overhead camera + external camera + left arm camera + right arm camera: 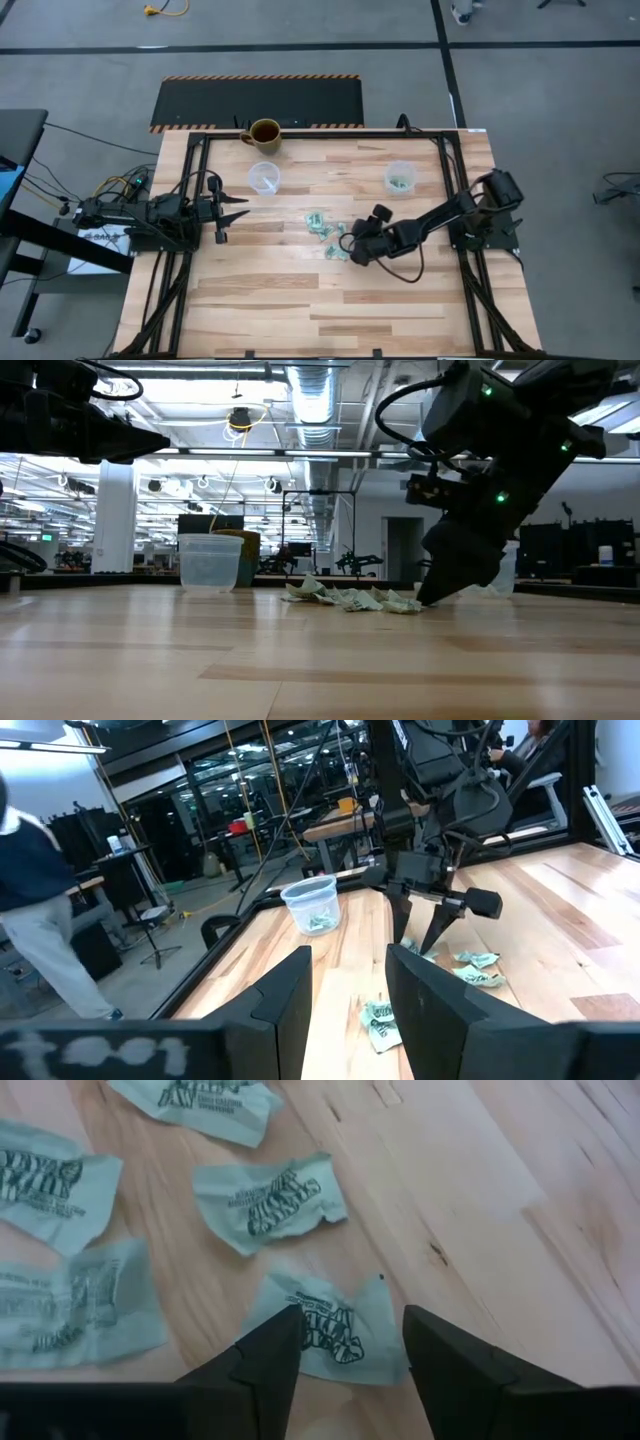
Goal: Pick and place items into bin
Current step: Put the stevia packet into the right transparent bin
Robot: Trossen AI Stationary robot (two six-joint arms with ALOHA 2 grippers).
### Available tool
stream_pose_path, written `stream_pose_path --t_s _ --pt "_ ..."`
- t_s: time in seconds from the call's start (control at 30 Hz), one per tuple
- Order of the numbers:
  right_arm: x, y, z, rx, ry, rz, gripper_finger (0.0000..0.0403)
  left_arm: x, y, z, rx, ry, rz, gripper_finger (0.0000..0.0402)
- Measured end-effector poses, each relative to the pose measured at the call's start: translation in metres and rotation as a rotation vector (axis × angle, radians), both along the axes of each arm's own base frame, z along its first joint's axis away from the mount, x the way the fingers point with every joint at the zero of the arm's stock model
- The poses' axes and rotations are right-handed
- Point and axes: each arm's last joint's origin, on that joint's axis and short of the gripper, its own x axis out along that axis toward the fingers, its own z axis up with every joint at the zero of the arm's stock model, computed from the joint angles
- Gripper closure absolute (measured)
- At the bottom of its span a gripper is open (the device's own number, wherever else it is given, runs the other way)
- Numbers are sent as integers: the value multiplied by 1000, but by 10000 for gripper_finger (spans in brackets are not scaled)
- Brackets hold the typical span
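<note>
Right gripper (345,1345): low over the table near its middle, fingers apart, tips straddling one wrapped piece (335,1335) — not closed on it.
Piece under the tips: light-green wrapper with dark print, flat on the wood, partly covered by both fingertips.
Other pieces, right wrist view: four more around it — one just beyond (270,1205), one farther off (195,1105), two to the side (75,1305), (45,1180); all flat, the two to the side touching.
Cluster (325,232): seen from above as a small scatter near the table's middle, just beside the right gripper's tips.
Low view: wrappers (355,598) crumpled on the boards, gripper tip down among them.
Cup with pieces (400,178): clear plastic, toward the far right of the table, a little green inside; well apart from the cluster.
Second clear cup (264,178): far left of centre, contents not made out.
Mug (264,133): dark yellow, at the far edge, behind the second cup.
Left gripper (238,208): raised at the table's left side, fingers spread, nothing between them — well apart from the cluster.
Table (260,300): pale wood planks, dark frame round it.
</note>
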Motion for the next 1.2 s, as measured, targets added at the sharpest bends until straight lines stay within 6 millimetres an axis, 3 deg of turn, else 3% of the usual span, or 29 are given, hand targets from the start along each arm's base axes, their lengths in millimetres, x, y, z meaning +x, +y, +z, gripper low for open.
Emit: stream_pose_path --t_s 0.13,0.37,0.57,0.67,0.97,1.2 --pt "0 1 -1 12 5 5 268 0 0 0 0 0 0 281" --pt "-11 -2 12 23 53 19 388 0 0 0 0 0 0 281" --pt "-25 -8 37 -30 33 -61 374 0 0 0 -4 -1 0 281" --pt "-34 -12 50 -84 12 -116 390 0 0 0 3 1 0 281" --pt "-66 -28 97 -283 -185 -343 385 0 0 0 -2 0 -1 281" --pt "-79 -45 113 -310 -211 -429 383 0 0 0 4 1 0 281"
